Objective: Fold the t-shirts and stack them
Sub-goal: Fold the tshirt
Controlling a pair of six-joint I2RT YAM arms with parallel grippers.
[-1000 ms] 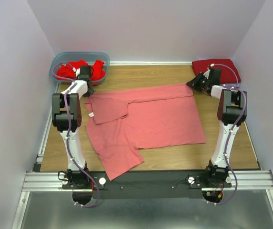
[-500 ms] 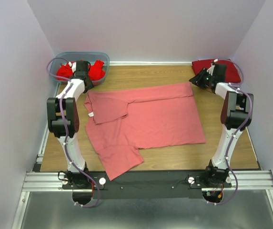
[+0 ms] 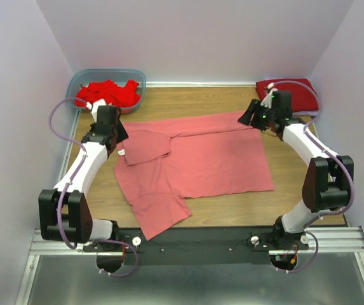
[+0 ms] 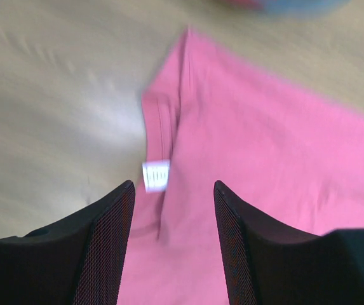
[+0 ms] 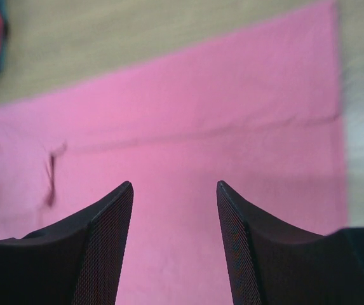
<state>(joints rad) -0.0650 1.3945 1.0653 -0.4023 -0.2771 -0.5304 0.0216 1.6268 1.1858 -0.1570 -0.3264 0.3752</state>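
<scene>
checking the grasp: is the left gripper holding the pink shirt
No, the left gripper hovers open above the salmon-pink t-shirt, with nothing clamped in it.

From the top camera I get bright, even light from above. The tee (image 3: pixel 201 159) and table (image 3: pixel 289 184) are sharp, shadows under the arms (image 3: pixel 83 166) are faint and soft-edged, and nothing glares. The walls (image 3: pixel 194 38) take a pale lilac cast. Both wrist views are soft. In the left one the table has a washed-out pale patch beside the tee, the label (image 4: pixel 155 175) is smeared and unreadable, and the tub (image 4: pixel 296 5) at the top edge is a blur. The left fingers (image 4: pixel 108 248) are dark, but their mesh is crisp. In the right one the tee's seams look hazy, its pink more saturated, and the right fingers (image 5: pixel 105 248) are nearly black.
</scene>
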